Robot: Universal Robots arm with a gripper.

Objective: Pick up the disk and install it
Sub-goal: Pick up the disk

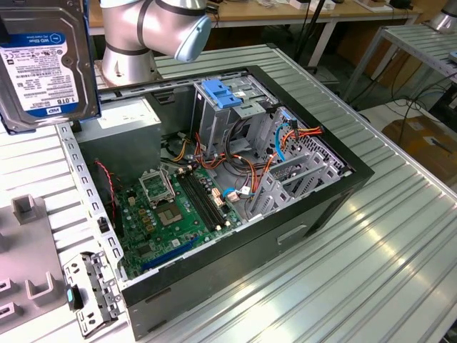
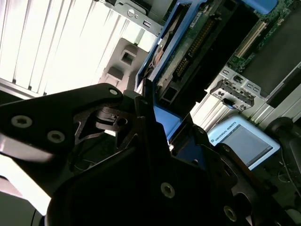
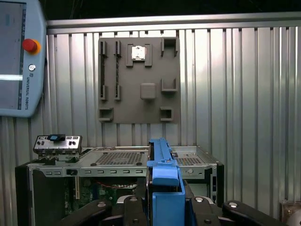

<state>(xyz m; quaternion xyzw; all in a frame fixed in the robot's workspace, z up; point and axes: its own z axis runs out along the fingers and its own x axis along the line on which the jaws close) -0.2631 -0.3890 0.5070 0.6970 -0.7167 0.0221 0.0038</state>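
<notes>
End effector (image 3: 164, 205) clamps disk (image 1: 44, 68) (label showing) near open case (image 1: 314, 218).

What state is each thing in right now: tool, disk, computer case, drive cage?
tool: shut on the disk's blue-railed edge.
disk: gripped and held in the air, not yet in the case.
computer case: lying on its side, open, with the board and cables exposed.
drive cage: upright inside the case, blue handle on top.
</notes>
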